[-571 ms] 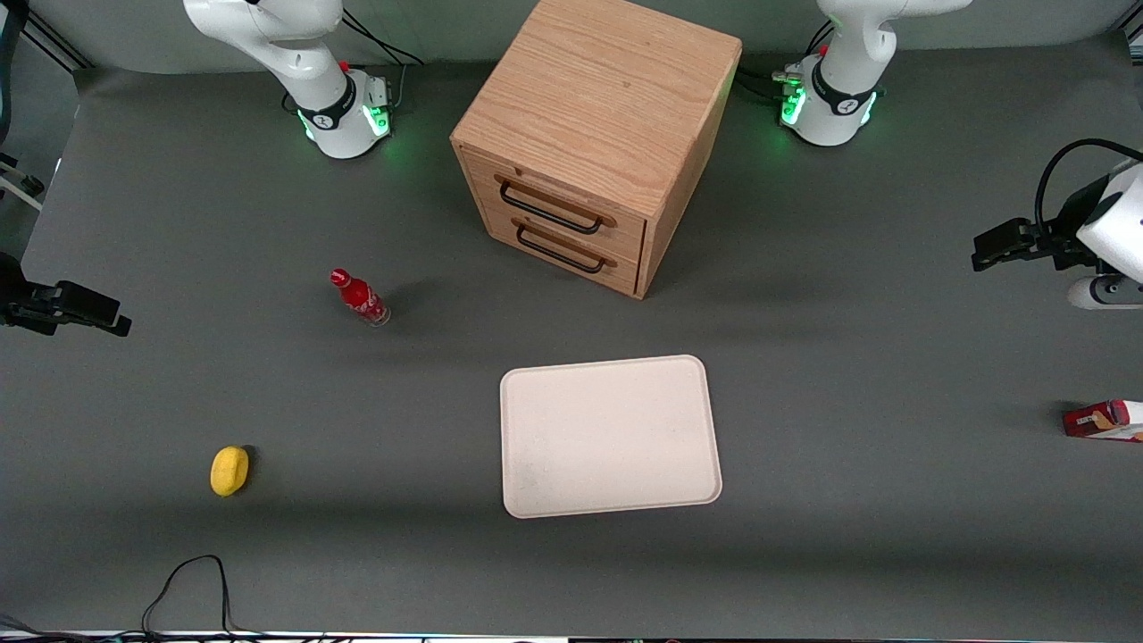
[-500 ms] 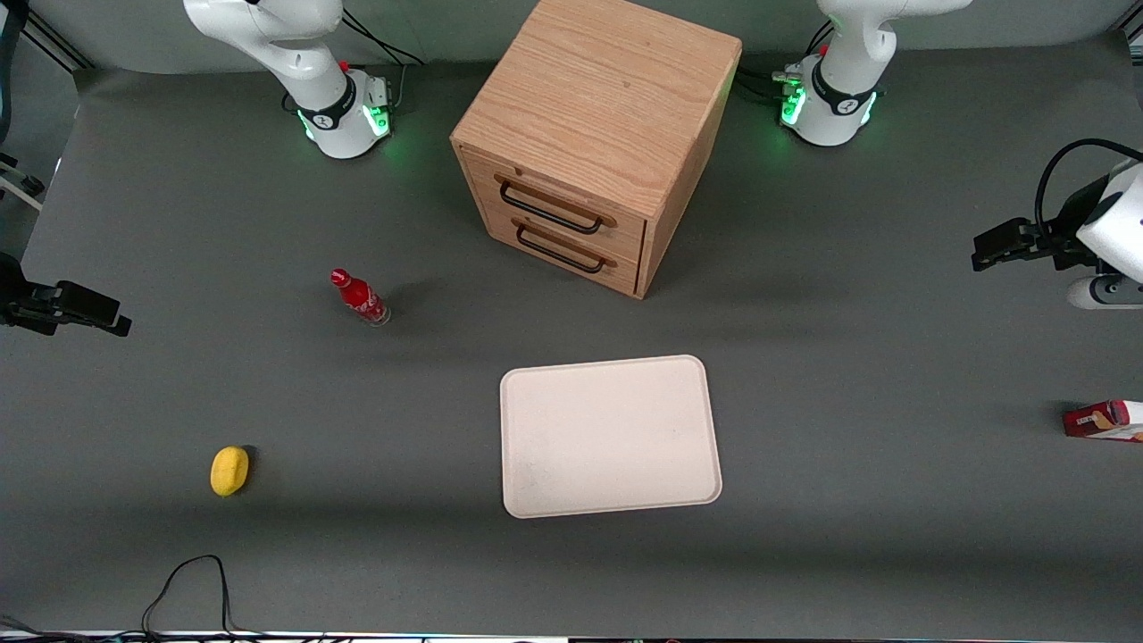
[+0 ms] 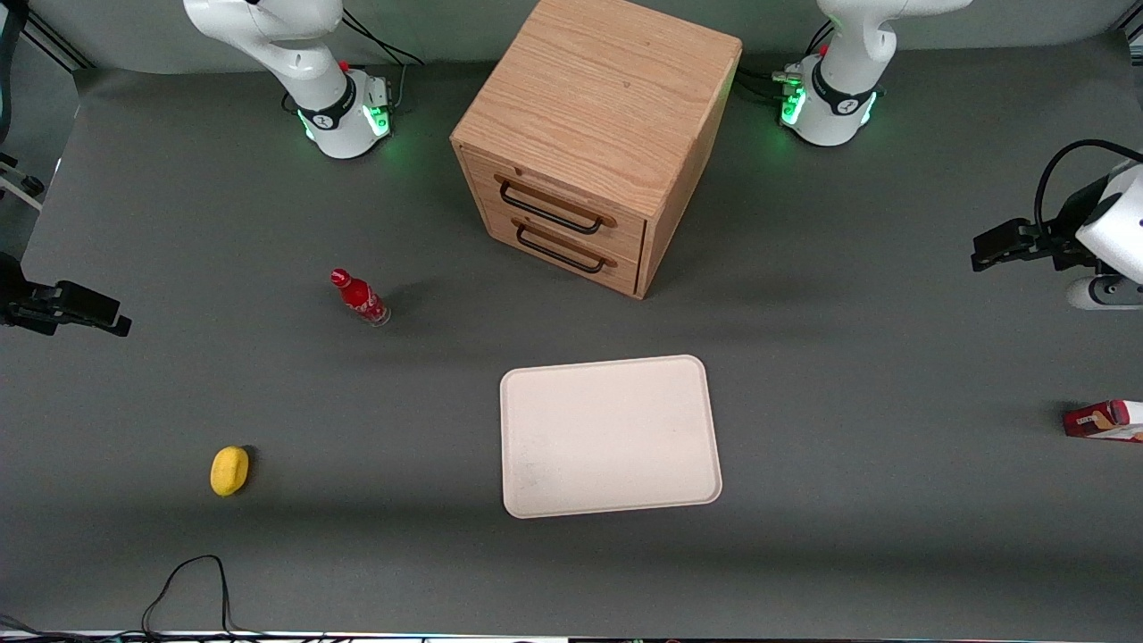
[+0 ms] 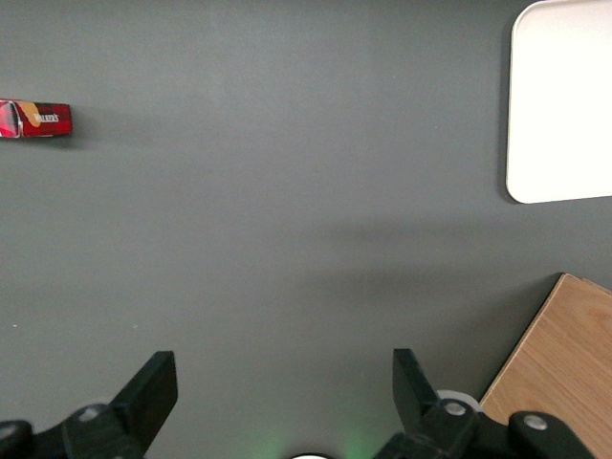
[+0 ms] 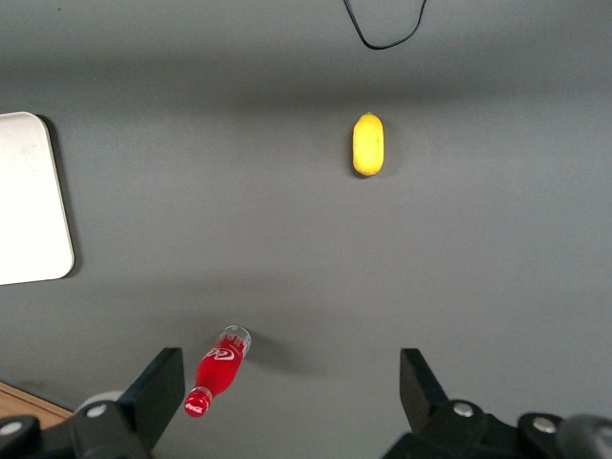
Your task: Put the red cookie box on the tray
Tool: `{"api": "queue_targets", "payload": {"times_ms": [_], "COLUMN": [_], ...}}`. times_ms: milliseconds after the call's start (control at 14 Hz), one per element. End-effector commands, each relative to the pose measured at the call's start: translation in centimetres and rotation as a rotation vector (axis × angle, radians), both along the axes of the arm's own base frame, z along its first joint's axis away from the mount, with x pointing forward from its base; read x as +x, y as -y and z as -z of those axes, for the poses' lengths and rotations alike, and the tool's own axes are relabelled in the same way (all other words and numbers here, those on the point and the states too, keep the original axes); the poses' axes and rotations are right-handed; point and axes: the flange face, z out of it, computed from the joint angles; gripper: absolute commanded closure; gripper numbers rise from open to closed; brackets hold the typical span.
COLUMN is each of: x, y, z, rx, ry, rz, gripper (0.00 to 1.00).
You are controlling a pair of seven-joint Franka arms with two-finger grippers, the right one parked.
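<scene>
The red cookie box (image 3: 1103, 420) lies flat on the grey table at the working arm's end, partly cut off by the edge of the front view. In the left wrist view the red cookie box (image 4: 36, 120) is small and far from the fingers. The cream-white tray (image 3: 610, 436) sits bare near the table's middle, in front of the cabinet; one corner of the tray (image 4: 564, 96) also shows from the wrist. My left gripper (image 3: 1005, 243) hangs above the table, farther from the front camera than the box. The gripper (image 4: 280, 382) is open with only bare table between its fingers.
A wooden two-drawer cabinet (image 3: 589, 143) stands at the back centre, and its corner (image 4: 559, 368) lies beside my gripper. A small red bottle (image 3: 360, 298) and a yellow lemon-like object (image 3: 229, 470) lie toward the parked arm's end. A black cable (image 3: 187, 580) loops at the front edge.
</scene>
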Motion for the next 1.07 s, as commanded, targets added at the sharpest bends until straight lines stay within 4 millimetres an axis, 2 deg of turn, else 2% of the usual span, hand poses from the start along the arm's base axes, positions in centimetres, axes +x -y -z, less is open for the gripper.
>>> {"api": "queue_targets", "payload": {"times_ms": [0,71,143,286,500,643,857,1000], "x": [0.5,1.0,1.8,4.1,9.2,11.2,12.1,11.0], "y": [-0.8,-1.6,-3.8,-9.0,-17.4,-23.1,-30.9,-35.5], "z": [0.0,0.3,0.5,1.8,4.2,6.4,9.9,11.5], "rx": [0.0,0.004,0.008,0.009,0.019,0.027,0.052,0.064], "ry": [0.004,0.006,0.022,0.033,0.066,0.097,0.194,0.223], "rz": [-0.003,-0.015,-0.051,-0.114,-0.101,-0.119,-0.156,-0.142], "gripper": [0.0,0.0,0.0,0.0,0.0,0.0,0.0,0.0]}}
